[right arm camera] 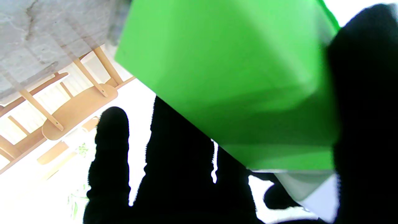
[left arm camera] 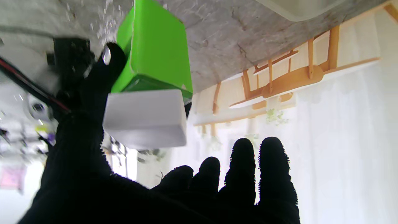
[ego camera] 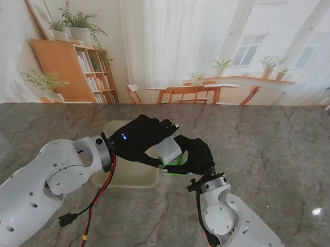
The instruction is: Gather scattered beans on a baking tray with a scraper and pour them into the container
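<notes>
We see one marble table (ego camera: 274, 157), and on it one cream baking tray (ego camera: 130, 176), partly covered by our left hand. We cannot make out any beans on the tray; they are too small or hidden.

Our two black-gloved hands meet over the tray's right edge. The left hand (ego camera: 145, 138) reaches across from the left, its four fingers (left arm camera: 242, 165) straight and side by side in its wrist view, while the thumb (left arm camera: 105, 71) presses against the one scraper (left arm camera: 152, 93), a tool with a green blade and a white handle block. The left hand is open and does not hold it.

The right hand (ego camera: 195, 155) sits just beside and partly under the left, fingers closed around the scraper's green part (right arm camera: 236, 81).

We see no container in any view.
</notes>
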Available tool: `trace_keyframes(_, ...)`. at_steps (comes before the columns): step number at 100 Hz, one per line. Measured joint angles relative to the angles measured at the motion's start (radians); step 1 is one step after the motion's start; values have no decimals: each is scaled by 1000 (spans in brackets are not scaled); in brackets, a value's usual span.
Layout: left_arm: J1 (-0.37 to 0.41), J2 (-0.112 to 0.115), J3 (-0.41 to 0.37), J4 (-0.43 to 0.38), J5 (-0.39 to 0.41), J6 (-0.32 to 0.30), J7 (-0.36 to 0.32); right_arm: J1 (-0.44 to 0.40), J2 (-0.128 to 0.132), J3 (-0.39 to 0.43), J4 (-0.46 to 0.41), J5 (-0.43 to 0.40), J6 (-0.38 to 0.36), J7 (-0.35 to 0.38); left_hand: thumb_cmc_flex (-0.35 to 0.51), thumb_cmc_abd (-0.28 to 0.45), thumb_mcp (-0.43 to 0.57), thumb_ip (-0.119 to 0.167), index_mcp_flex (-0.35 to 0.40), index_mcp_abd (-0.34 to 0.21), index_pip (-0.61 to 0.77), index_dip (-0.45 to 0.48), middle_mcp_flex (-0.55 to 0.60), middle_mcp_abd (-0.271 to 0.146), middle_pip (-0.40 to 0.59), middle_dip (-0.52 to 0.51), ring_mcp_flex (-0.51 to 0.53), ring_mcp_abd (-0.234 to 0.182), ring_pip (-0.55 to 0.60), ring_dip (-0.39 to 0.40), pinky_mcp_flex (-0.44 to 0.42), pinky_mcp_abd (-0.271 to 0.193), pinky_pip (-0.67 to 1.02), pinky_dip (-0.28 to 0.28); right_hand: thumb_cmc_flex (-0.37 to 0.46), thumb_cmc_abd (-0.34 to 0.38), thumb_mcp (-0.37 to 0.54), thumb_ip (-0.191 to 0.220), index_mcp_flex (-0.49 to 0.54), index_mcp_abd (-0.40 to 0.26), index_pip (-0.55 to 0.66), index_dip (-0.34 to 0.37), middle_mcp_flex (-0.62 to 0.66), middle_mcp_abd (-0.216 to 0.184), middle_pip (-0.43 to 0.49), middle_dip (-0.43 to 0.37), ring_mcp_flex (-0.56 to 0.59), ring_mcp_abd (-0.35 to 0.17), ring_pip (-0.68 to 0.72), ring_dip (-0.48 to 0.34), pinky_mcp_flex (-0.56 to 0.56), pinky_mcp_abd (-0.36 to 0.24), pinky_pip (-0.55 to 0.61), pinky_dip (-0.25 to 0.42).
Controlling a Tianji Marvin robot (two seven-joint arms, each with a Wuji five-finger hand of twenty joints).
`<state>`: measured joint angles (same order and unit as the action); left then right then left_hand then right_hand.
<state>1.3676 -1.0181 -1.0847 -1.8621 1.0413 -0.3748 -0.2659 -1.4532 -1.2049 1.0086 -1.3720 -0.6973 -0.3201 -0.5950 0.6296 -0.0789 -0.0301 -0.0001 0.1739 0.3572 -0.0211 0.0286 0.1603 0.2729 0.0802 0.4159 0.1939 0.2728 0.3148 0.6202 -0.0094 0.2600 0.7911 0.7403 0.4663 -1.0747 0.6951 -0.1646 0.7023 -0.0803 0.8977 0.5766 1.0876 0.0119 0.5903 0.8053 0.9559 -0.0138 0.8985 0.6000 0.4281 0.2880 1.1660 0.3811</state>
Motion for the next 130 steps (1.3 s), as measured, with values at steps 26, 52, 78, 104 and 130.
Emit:
trace_keyframes(26,70,-21,44,-15,-82,320,102,-2,3,-1,-10,-16,32,1,-33,166,14,0,-13,95,91,540,142,54,90,273,36,56,42,126,31,104,50,186,0,0,0,0,0,0,0,0,0,0,0,0,0,0,0,0,0,0,0,0)
trace_keyframes(52,95,-45,95,-15,-97,385,155,-3,8,-3,-19,-33,58,2,-79,178,7,6,-10,131,134,716,255,61,162,415,142,70,164,248,138,152,210,272,0,0,0,0,0,0,0,0,0,0,0,0,0,0,0,0,0,0,0,0)
trace_keyframes(78,98,-38,124,-42,-49,407,87,-4,9,-4,-24,-35,73,7,72,121,14,9,-10,144,114,690,264,70,131,391,152,72,159,252,148,153,219,273,0,-6,0,0,0,0,0,0,0,0,0,0,0,0,3,0,0,0,3,0)
trace_keyframes(104,50,-37,167,8,-27,383,156,-7,10,-3,-23,-36,72,2,295,-39,-79,-9,76,76,167,773,330,44,287,531,246,-9,308,324,263,17,310,262,0,-4,0,0,-1,0,3,0,0,0,3,0,0,0,16,0,0,0,9,0)
trace_keyframes(130,47,-44,132,31,-43,266,167,-7,11,-1,-23,-36,69,3,442,-168,-115,-11,120,-27,176,845,359,-15,194,567,272,-83,198,177,227,-51,220,140,0,-15,0,0,-1,0,14,0,0,0,3,0,-1,0,16,0,0,0,10,0)
